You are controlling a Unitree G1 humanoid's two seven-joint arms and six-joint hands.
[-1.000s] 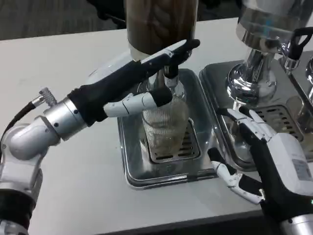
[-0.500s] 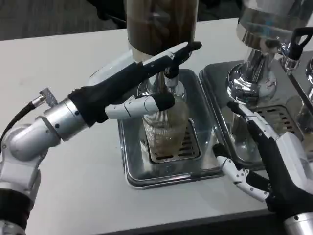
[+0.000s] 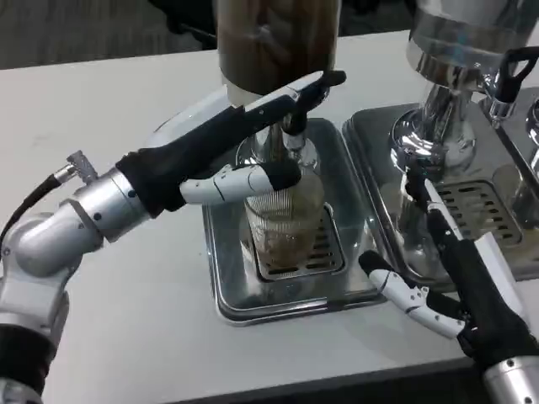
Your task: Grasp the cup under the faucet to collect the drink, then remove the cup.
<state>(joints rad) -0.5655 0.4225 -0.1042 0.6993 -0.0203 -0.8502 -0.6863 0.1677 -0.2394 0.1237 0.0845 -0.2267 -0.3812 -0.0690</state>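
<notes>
— Where did the cup [image 3: 285, 225] stand?
— On the drip tray [image 3: 221, 278], under the faucet [image 3: 293, 126], with the left hand [image 3: 244, 139] above it.
— And the right hand [image 3: 455, 282]?
— Right of that tray, before the second dispenser [image 3: 446, 59], above the table [image 3: 109, 109].

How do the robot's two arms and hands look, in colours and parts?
The left hand has a white back and black palm with white and black fingers. Its forearm is a silver metal tube, with a black cable at a small connector. The right hand is white and black too, with white and black fingers.
</notes>
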